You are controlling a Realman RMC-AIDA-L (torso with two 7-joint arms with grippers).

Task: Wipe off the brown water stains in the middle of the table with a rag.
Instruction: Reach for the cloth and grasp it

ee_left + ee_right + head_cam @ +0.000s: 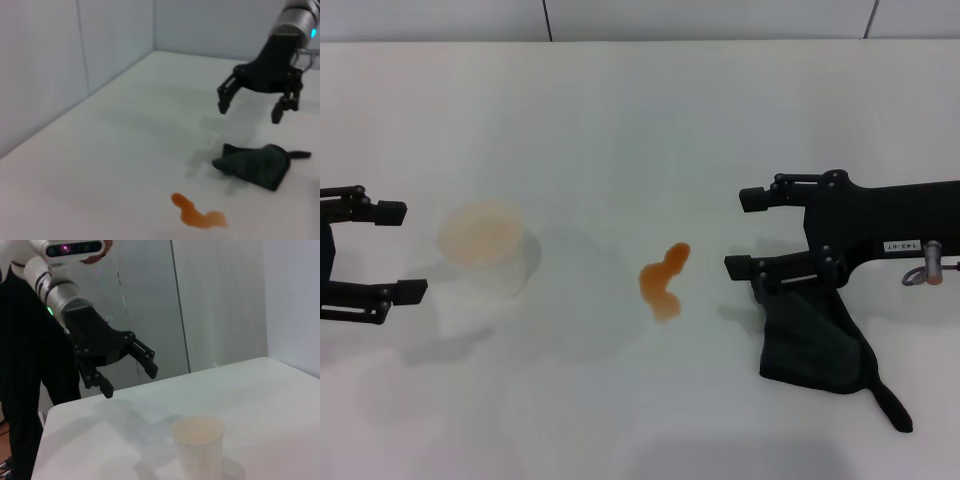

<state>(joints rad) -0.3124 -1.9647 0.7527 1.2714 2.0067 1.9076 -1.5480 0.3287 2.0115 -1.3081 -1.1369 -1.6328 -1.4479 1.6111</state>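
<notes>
A small white label on the right hand [744, 232] carries print too small to read. That hand hovers above the table [620, 120] with fingers spread wide, holding nothing, above the rag's edge. The rag [812, 340] lies crumpled on the table's right side, its narrow tail pointing toward the near right corner. The brown water stains [663, 281] sit mid-table, left of the rag, long axis running diagonally. The left hand [398, 250] is spread wide beside a white cup [488, 248].
</notes>
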